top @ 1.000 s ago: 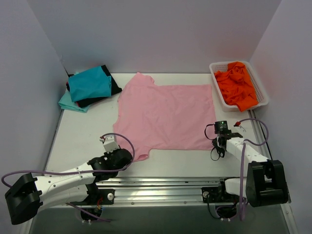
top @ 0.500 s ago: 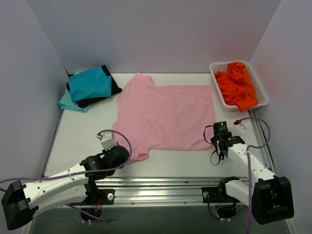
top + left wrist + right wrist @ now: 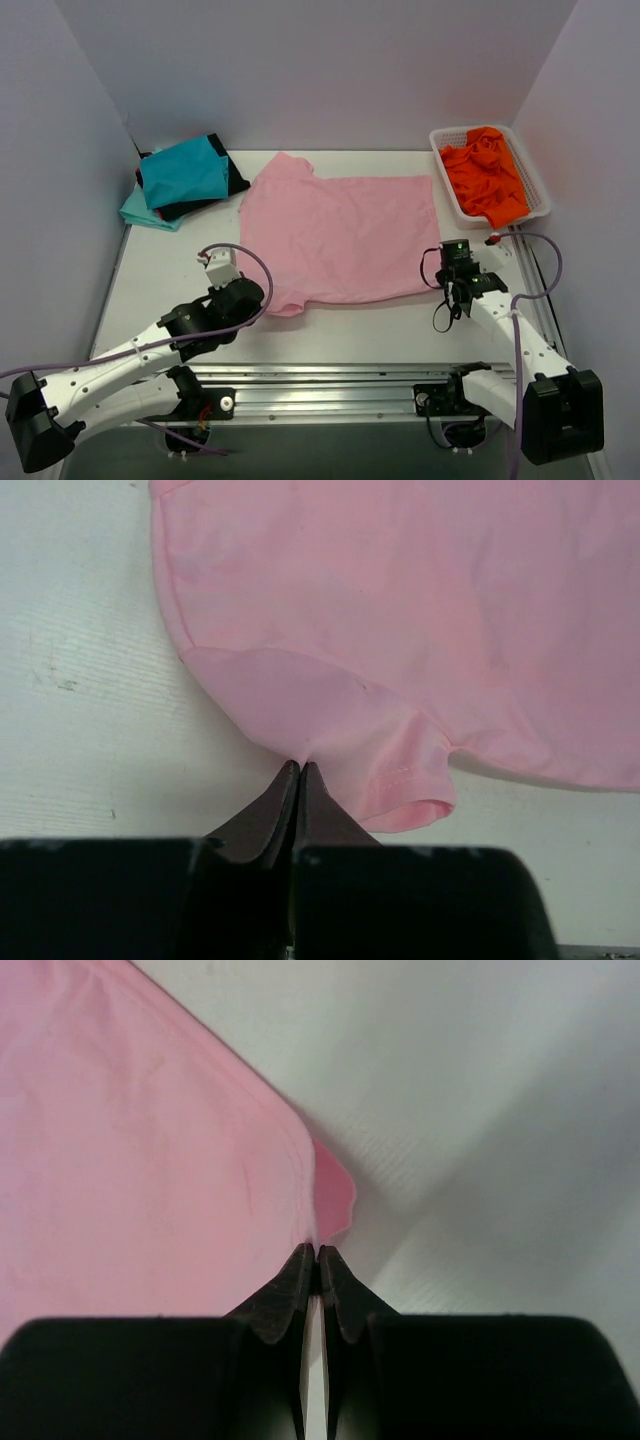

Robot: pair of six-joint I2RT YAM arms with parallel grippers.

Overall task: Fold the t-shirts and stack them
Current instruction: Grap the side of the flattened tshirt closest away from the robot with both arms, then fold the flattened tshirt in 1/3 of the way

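A light pink t-shirt point(image 3: 340, 235) lies spread on the white table, neck to the left. My left gripper point(image 3: 299, 767) is shut on the near sleeve of the pink t-shirt point(image 3: 400, 610), at its edge. My right gripper point(image 3: 317, 1250) is shut on the near hem corner of the pink t-shirt point(image 3: 130, 1140), which curls up at the tips. In the top view the left gripper point(image 3: 262, 300) and right gripper point(image 3: 446, 287) hold the shirt's near edge, slightly lifted. Teal, black and pale aqua t-shirts point(image 3: 185, 172) lie stacked at the back left. An orange t-shirt point(image 3: 487, 178) sits crumpled in a basket.
A white lattice basket point(image 3: 540, 190) stands at the back right against the wall. Grey walls close in the table on three sides. A metal rail point(image 3: 330, 380) runs along the near edge between the arm bases.
Both arms have moved away from me, carrying the pink shirt's near edge with them; the shirt's near edge now lies farther back. Both grippers stay shut.
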